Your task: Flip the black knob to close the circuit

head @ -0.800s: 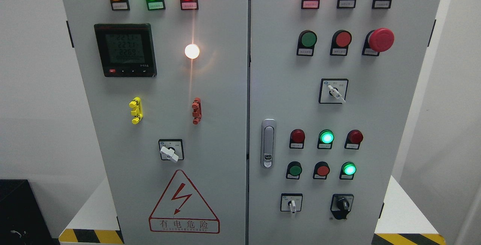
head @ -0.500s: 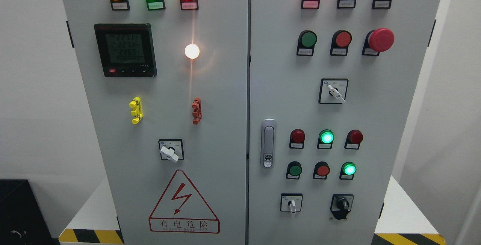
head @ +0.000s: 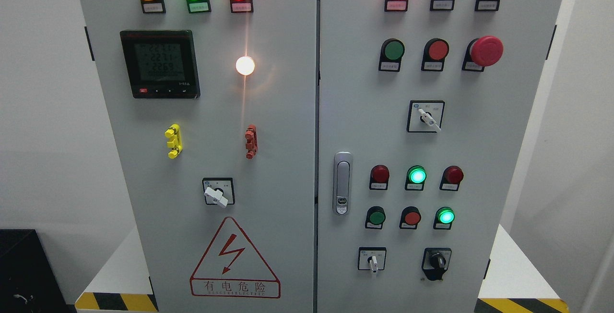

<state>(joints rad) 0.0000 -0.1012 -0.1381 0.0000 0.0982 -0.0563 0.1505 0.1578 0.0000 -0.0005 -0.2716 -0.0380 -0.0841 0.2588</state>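
While the head view takes in the whole grey cabinet (head: pixel 288 111) front, neither robot hand is anywhere in frame, so how their fingers stand can't be told and there's no hand to measure the knob against. The black knob (head: pixel 437 259) sits at the bottom right of the right door, on its black plate, with its grip standing roughly upright. Just to its left, on the same row, there's a white-handled selector (head: pixel 372 261), handle pointing down. Right above the knob a lit green lamp (head: pixel 445 216) glows, with 2 unlit buttons beside it, 1 green and 1 red. Higher up, a big red mushroom button (head: pixel 486 50) juts out near the right edge. The silver door latch (head: pixel 342 183) runs upright near the seam between the 2 doors. Over on the left door, a digital meter (head: pixel 159 63) shows dark digits, a white lamp (head: pixel 245 65) blazes, and a red lightning warning triangle (head: pixel 234 258) sits at the bottom.
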